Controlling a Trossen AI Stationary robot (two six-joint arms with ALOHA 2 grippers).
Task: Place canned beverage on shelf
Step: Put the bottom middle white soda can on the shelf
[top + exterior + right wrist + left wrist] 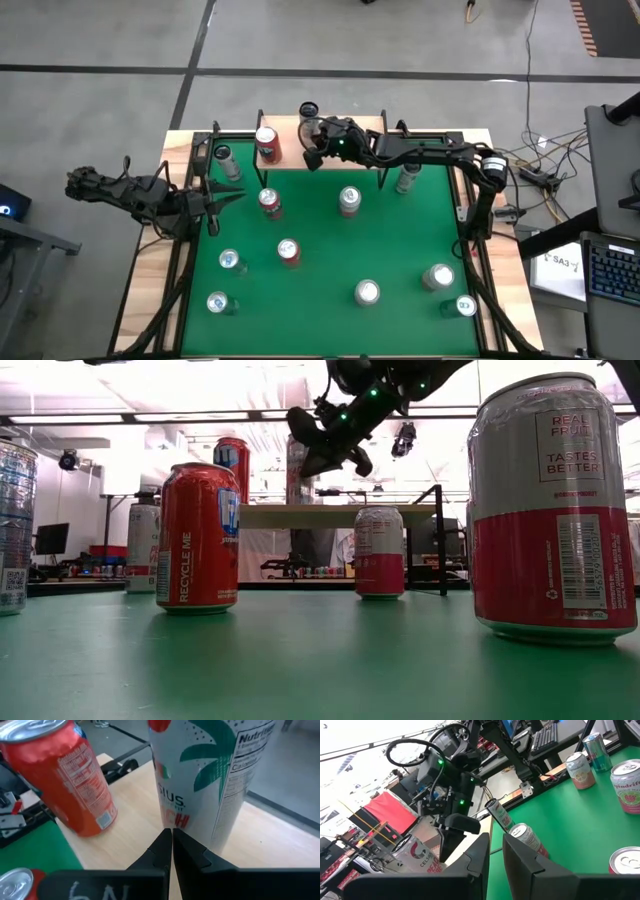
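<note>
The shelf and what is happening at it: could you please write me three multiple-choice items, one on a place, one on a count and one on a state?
1. Where is the right gripper?
A) over the shelf
B) over the middle of the green table
C) beside the left arm

2. How many cans stand on the shelf?
A) one
B) two
C) four

3. How are the right gripper's fingers?
A) spread wide
B) shut on a can
C) shut, holding nothing

Answers:
1 A: the wood top lies right under it.
2 B: only the red can and the tall white can stand there.
3 C: the fingers meet in front of the tall white can, around nothing.
</note>
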